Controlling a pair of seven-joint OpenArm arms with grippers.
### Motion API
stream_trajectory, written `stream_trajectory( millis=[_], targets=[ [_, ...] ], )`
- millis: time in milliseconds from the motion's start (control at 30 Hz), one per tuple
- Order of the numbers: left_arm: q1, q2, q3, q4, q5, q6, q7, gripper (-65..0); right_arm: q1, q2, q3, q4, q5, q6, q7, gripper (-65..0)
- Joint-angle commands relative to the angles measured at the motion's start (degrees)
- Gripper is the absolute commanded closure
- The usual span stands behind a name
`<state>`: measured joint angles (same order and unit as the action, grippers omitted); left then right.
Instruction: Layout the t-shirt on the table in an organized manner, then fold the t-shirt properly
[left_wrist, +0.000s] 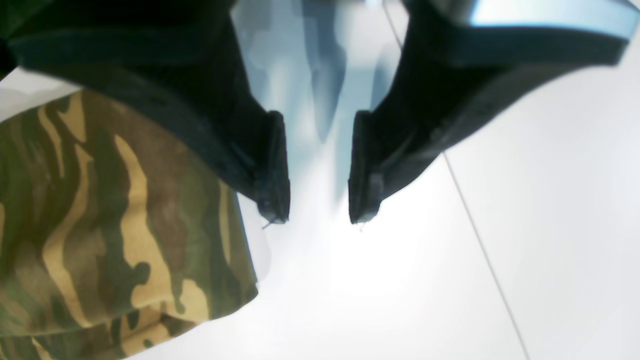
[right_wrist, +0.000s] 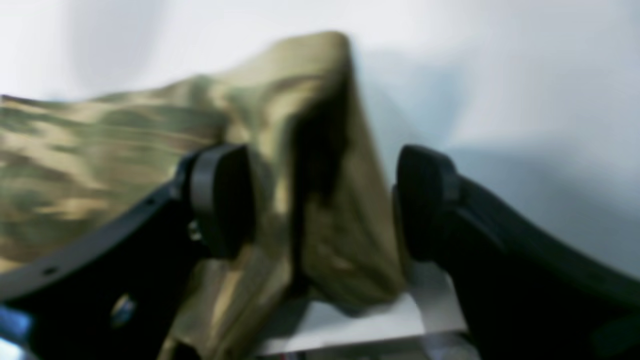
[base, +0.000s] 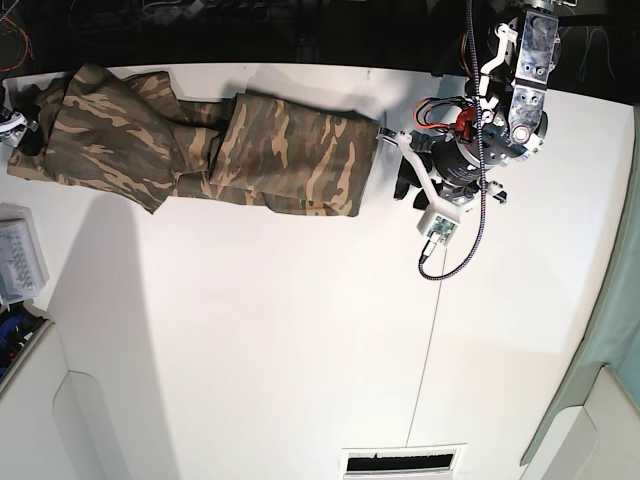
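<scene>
shirt layout question, basically: my t-shirt (base: 200, 150) is strung out in a long band across the far part of the table (base: 280, 340), long axis running side to side in the base view, bunched and twisted in the middle rather than flat.

my left gripper (left_wrist: 317, 217) sits at one end of that band, jaws partway apart with nothing between them but white tabletop. in the left wrist view the camo edge lies just off to the side of one finger, close but not pinched.

my right gripper (right_wrist: 320, 205) is at the opposite end, mostly hidden at the edge of the base view. in the right wrist view its pads (right_wrist: 225, 200) stand wide, with a raised fold of cloth between them. the view is blurry, so i can't say if a pad grazes the fabric, but it doesn't look clamped.

so each arm has its own end. my guess is the next move is grabbing both ends and pulling along that axis to flatten it. left one needs to shift sideways onto the hem first.
</scene>
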<state>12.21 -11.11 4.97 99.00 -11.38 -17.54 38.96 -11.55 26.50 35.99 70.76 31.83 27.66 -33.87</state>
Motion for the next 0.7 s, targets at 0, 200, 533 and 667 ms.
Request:
stream_trajectory(
  millis=[0, 200, 533, 667],
  targets=[
    [-0.44, -0.17, -0.07, 0.94, -0.35, 0.00, -1.20, -20.8, 0.61, 1.29, 0.52, 0.13, 0.50, -0.04, 1.09, -44.9],
    [-0.46, -0.17, -0.07, 0.94, -0.35, 0.00, -1.49, -20.8, 1.20, 1.25, -1.01, -4.46, 2.86, -0.02, 1.18, -44.9],
    [0.22, -0.15, -0.07, 0.94, -0.35, 0.00, -1.49, -20.8, 4.85, 1.25, -1.62, -12.02, 5.09, 2.34, 1.79, -33.2],
    [0.17, -0.17, -0.07, 0.94, -0.35, 0.00, -1.70, -20.8, 4.85, 1.22, -1.62, -11.93, 9.05, 5.38, 0.37, 0.0]
  ],
)
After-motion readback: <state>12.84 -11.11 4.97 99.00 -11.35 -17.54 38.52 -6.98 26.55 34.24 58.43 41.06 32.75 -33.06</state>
